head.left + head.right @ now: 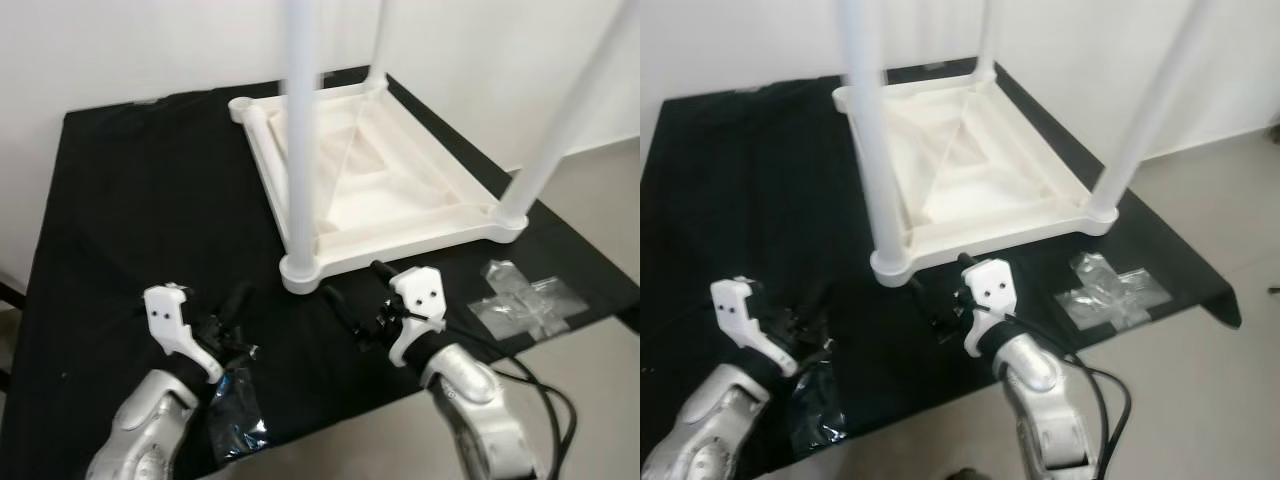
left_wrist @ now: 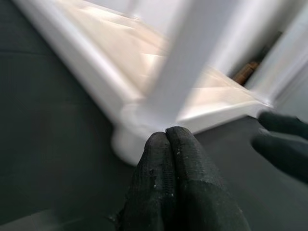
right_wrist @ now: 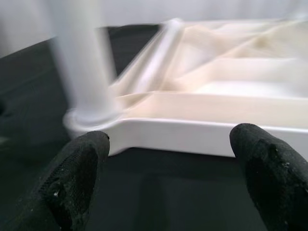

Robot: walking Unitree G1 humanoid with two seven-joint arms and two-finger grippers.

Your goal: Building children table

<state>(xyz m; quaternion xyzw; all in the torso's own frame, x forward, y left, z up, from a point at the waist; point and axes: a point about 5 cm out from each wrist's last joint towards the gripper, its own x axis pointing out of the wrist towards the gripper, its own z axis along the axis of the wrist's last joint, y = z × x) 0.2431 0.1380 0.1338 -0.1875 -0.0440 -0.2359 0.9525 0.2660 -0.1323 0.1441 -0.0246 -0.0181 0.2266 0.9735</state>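
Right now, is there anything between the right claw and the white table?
No. In the right wrist view, just bare black cloth lies between the open right claw and the edge of the upside-down white table.

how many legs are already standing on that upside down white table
3: near leg at the corner by the grippers, far leg at the back corner, right leg at the right corner. The back-left corner socket looks empty.
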